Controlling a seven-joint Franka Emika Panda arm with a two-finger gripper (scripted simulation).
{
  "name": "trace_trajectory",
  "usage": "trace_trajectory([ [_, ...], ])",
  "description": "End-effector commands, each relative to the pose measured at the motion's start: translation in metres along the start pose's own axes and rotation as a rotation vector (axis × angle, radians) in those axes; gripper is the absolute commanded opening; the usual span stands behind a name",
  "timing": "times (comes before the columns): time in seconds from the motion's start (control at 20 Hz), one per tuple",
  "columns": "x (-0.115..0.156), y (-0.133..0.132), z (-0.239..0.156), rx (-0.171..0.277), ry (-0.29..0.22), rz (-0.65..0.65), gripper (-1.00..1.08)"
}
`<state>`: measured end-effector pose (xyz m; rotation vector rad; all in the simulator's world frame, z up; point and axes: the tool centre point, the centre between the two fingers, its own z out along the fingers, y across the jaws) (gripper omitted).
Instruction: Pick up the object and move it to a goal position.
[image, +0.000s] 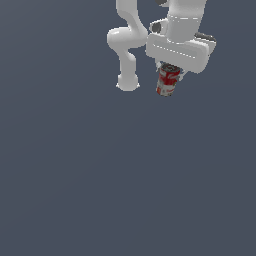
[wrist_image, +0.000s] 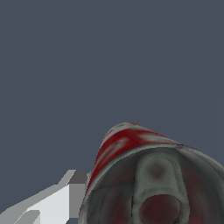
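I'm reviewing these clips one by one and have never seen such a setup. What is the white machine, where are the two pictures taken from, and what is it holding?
These are simulator renders. The white machine is a robot arm. The exterior view comes from a camera off the arm; the wrist view comes from a camera on its wrist. The gripper at the arm's end is closed on a small red-and-white can, seen up close in the wrist view beside one grey finger. The can looks slightly tilted. The grey surface shows nothing else.

The exterior view looked down from high and well back at the arm (image: 129, 45); the wrist view sat close against the can (wrist_image: 144, 175), which both views shared.
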<state>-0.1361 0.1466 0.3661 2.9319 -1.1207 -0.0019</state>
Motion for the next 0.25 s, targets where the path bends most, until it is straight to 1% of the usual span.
trace_trajectory([
  [0.0,-0.0024,-0.0011,-0.0044,0.002,0.001,0.001,-1.00],
  [0.2,-0.0003,-0.0016,-0.0027,0.003,0.000,0.001,-1.00],
])
